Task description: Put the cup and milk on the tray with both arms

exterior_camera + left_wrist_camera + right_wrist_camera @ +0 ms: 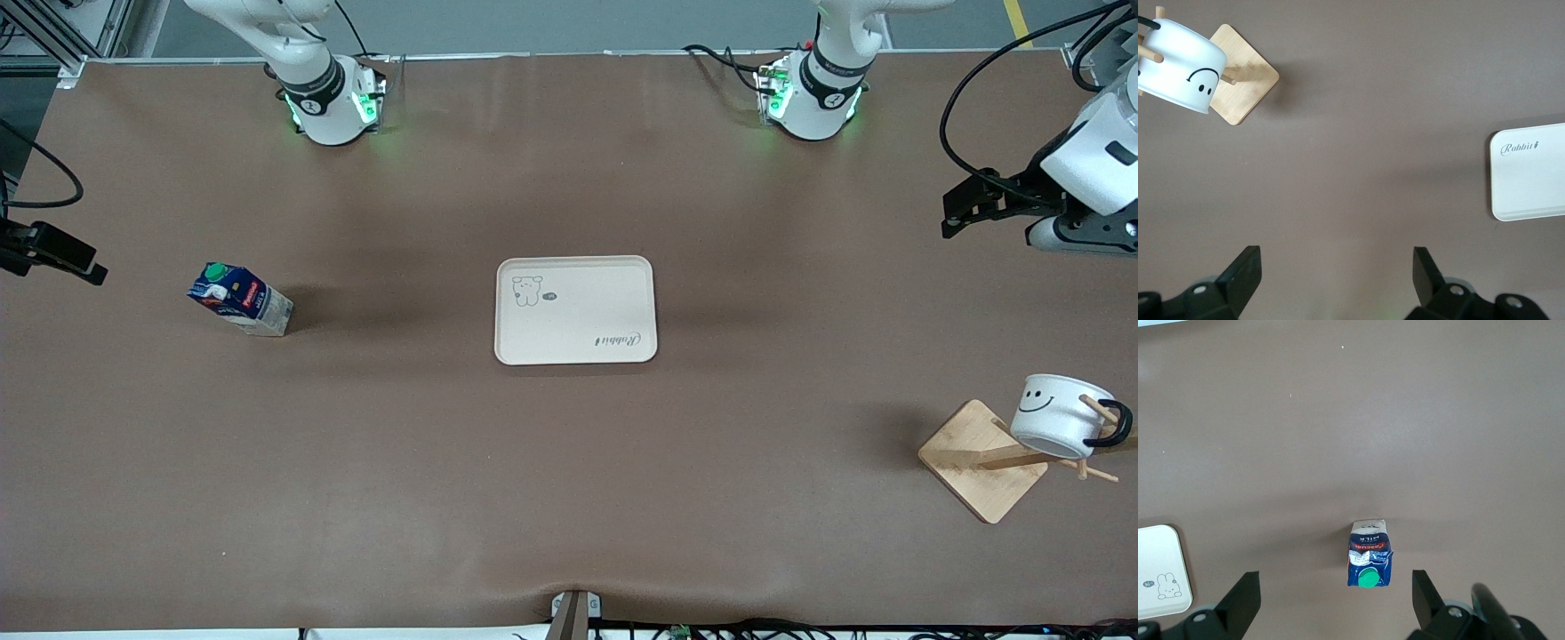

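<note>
The cream tray (576, 309) lies bare at the table's middle. The dark blue milk carton (240, 300) with a green cap stands toward the right arm's end. The white smiley cup (1058, 413) hangs tilted on the pegs of a wooden rack toward the left arm's end. My left gripper (965, 213) is up in the air at that end, open and empty (1338, 273), with the cup (1181, 67) and a tray corner (1531, 173) in its view. My right gripper (62, 258) is open and empty (1336, 597), over the table beside the milk (1369, 555).
The rack's square wooden base (973, 458) sits near the table's corner, with thin pegs sticking out past the cup. The brown table mat (569, 480) stretches between tray and front edge. A small clamp (573, 613) sits at the front edge.
</note>
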You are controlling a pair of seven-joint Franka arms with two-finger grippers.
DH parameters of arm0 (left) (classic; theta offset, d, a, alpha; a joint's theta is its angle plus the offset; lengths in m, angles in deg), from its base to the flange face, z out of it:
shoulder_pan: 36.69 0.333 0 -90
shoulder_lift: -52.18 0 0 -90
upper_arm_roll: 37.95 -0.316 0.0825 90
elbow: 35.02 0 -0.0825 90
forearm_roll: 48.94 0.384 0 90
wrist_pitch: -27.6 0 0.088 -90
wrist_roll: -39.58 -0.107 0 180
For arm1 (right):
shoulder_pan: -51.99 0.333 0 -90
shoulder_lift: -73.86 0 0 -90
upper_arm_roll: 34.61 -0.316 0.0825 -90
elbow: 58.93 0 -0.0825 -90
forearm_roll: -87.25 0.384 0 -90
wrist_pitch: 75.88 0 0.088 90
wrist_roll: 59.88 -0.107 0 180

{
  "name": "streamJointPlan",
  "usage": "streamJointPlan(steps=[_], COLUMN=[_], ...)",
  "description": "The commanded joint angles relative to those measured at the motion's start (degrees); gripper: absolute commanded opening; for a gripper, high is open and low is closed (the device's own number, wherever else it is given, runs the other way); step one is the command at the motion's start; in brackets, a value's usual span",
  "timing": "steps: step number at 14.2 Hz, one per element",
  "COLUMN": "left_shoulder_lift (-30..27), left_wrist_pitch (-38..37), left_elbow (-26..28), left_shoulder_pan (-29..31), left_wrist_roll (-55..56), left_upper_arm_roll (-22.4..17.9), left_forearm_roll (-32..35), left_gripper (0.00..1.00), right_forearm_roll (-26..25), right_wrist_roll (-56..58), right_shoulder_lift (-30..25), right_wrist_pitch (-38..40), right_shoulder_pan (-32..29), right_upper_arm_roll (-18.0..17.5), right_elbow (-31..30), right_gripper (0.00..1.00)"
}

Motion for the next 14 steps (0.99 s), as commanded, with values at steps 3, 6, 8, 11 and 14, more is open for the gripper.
streamJointPlan(steps=[3, 6, 8, 11, 14], left_shoulder_lift=[0.57, 0.57, 0.57, 1.35, 1.89], left_wrist_pitch=[-0.30, -0.30, -0.30, -0.30, -0.30], left_elbow=[-1.31, -1.31, -1.31, -1.31, -1.31], left_shoulder_pan=[0.08, 0.08, 0.08, 0.26, 0.78], left_wrist_roll=[0.68, 0.59, 0.59, 0.06, -0.12], left_upper_arm_roll=[0.28, 0.28, 0.28, 0.28, 0.10], left_forearm_roll=[-0.01, 0.08, 0.08, 0.08, -0.01], left_gripper=[1.00, 1.00, 1.00, 1.00, 1.00], right_forearm_roll=[0.29, 0.29, 0.38, 0.38, 0.38], right_wrist_roll=[-0.21, -0.21, -0.21, -0.21, -0.30], right_shoulder_lift=[0.70, 0.61, 0.79, 1.22, 3.07], right_wrist_pitch=[1.11, 1.03, 0.68, 1.03, 1.38], right_shoulder_pan=[-0.72, -0.72, -0.81, -0.72, -0.10], right_upper_arm_roll=[-0.34, -0.34, -0.34, -0.34, -0.34], right_elbow=[1.29, 1.29, 1.20, 0.93, 0.23], right_gripper=[1.00, 1.00, 1.00, 1.00, 1.00])
